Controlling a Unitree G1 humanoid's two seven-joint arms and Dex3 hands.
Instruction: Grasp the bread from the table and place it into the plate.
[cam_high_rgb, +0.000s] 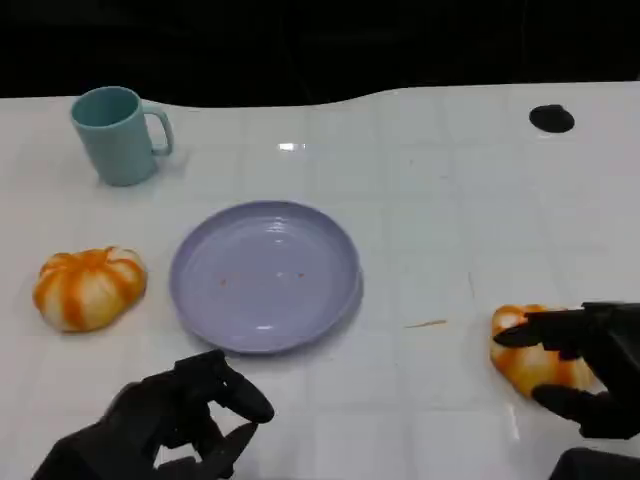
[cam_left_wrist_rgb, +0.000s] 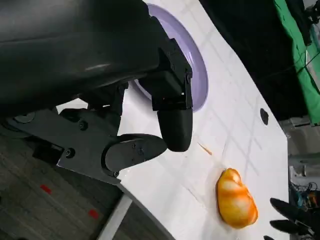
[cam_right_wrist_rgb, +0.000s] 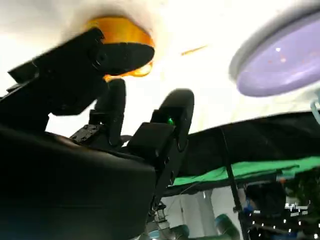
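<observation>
Two breads, one plate (cam_high_rgb: 265, 275), one mug (cam_high_rgb: 118, 134); right hand (cam_high_rgb: 585, 365) part-open above one bread (cam_high_rgb: 530, 362), left hand (cam_high_rgb: 170, 420) curled empty.

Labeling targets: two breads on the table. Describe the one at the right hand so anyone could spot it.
Start at the lavender plate mid-table. Go toward the robot's right, past a small crumb stick, to the orange-and-white bread. Unlike the other bread below the teal mug, the right hand has black fingers above it.

Two bread rolls sit on the table: one roll (cam_high_rgb: 89, 288) left of the plate (cam_high_rgb: 264, 275), the other roll (cam_high_rgb: 535, 362) well to the plate's right. One lilac plate. One teal mug (cam_high_rgb: 118, 134), beyond the plate to its left. Two black hands.
</observation>
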